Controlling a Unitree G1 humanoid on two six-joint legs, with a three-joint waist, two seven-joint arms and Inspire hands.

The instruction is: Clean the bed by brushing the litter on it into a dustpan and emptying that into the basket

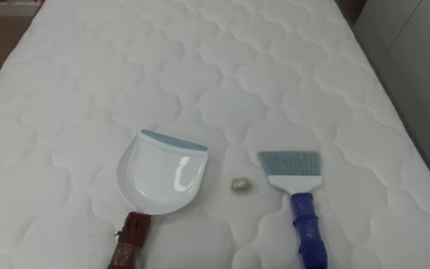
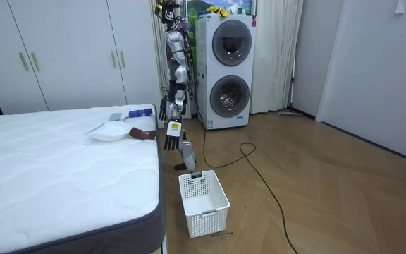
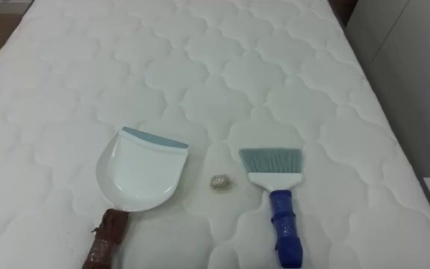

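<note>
The small crumpled ball point(image 1: 238, 184) lies between the dustpan point(image 1: 159, 175), on the left hand's point(image 2: 171, 137) side, and the brush point(image 1: 293, 179), on the right hand's point(image 2: 164, 109) side; both hands hang empty, fingers loosely straight.

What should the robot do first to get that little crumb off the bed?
Probably reach its right hand to the brush, by its blue handle. The brush lies untouched on the robot's right, the crumpled scrap sits between it and the dustpan, and the hand hangs empty.
</note>
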